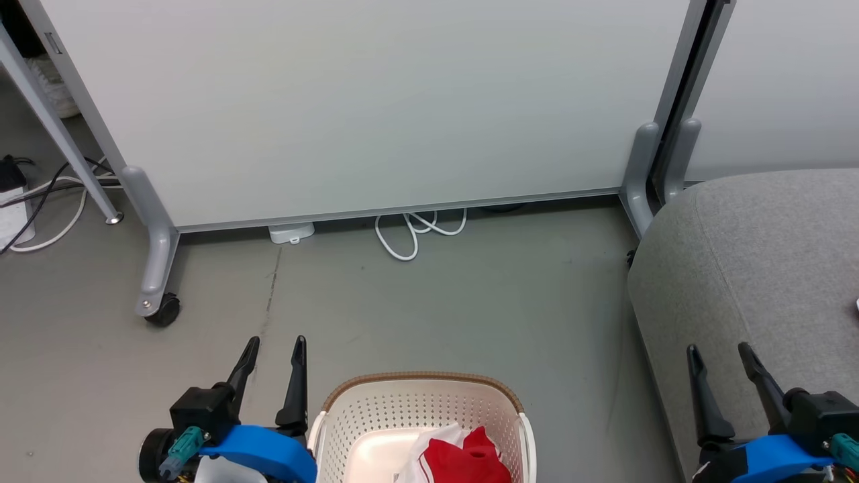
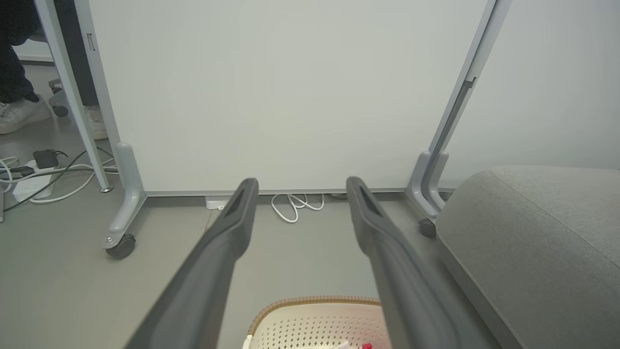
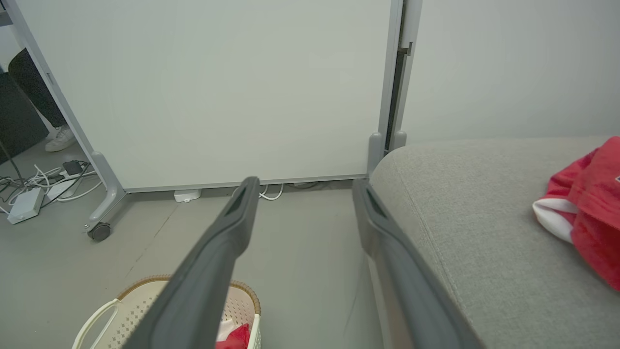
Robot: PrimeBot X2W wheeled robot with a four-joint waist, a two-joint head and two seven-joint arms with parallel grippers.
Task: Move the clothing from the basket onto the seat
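A white partition [image 1: 376,100] stands on the grey floor [image 1: 436,308] on grey legs, one with a black caster [image 1: 163,310]. Under its lower edge lie a looped white cable [image 1: 409,231] and a small white box [image 1: 291,232]. More cords [image 1: 47,201] tangle at far left, near a person's white shoe [image 2: 19,115].

The small cream basket [image 1: 402,409] stands upright on the floor [image 1: 470,302]. It has lots of little holes, a brown rim and white handles on its sides. Inside it lies a crumpled red garment [image 1: 463,459] with some white cloth on it. The big grey seat [image 1: 758,268] is to the right of the basket, near it but not touching. A second red garment [image 3: 591,203] (it has a white edge) lies bunched up on top of the seat.
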